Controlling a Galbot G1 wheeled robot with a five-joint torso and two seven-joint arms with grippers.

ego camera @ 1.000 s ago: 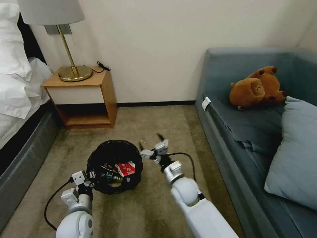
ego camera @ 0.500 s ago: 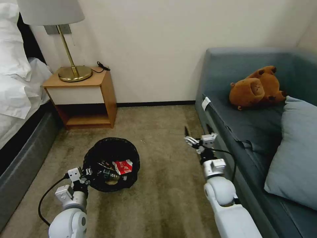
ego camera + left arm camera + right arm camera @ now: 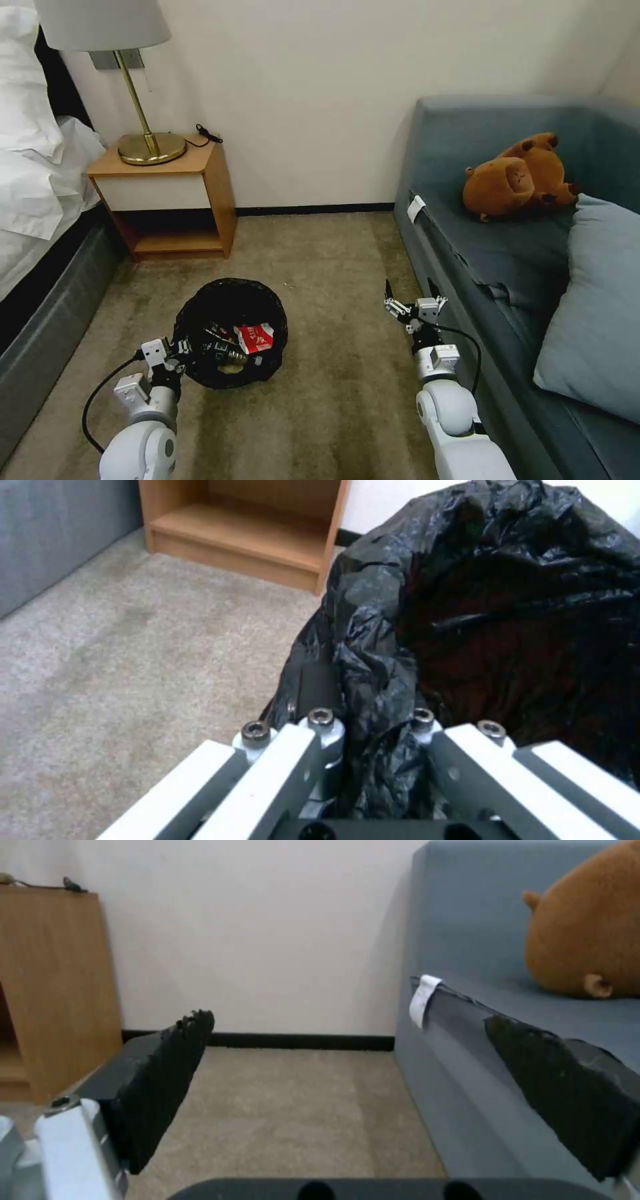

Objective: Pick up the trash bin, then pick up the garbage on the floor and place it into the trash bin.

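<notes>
While clamped on the bag-lined rim of the trash bin (image 3: pixel 230 331), left gripper (image 3: pixel 175 348) holds it over carpet; red-and-white cup (image 3: pixel 254 337) inside. Right gripper (image 3: pixel 412 301) spread wide, empty, beside sofa (image 3: pixel 480 267).

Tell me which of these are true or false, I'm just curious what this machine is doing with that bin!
1. The left gripper is clamped on the trash bin's bag-lined rim. True.
2. The right gripper is holding a bottle. False: it is open and empty, beside the sofa.
3. A red-and-white paper cup lies inside the bin. True.
4. The plush toy lies on the carpet. False: it is on the sofa.
</notes>
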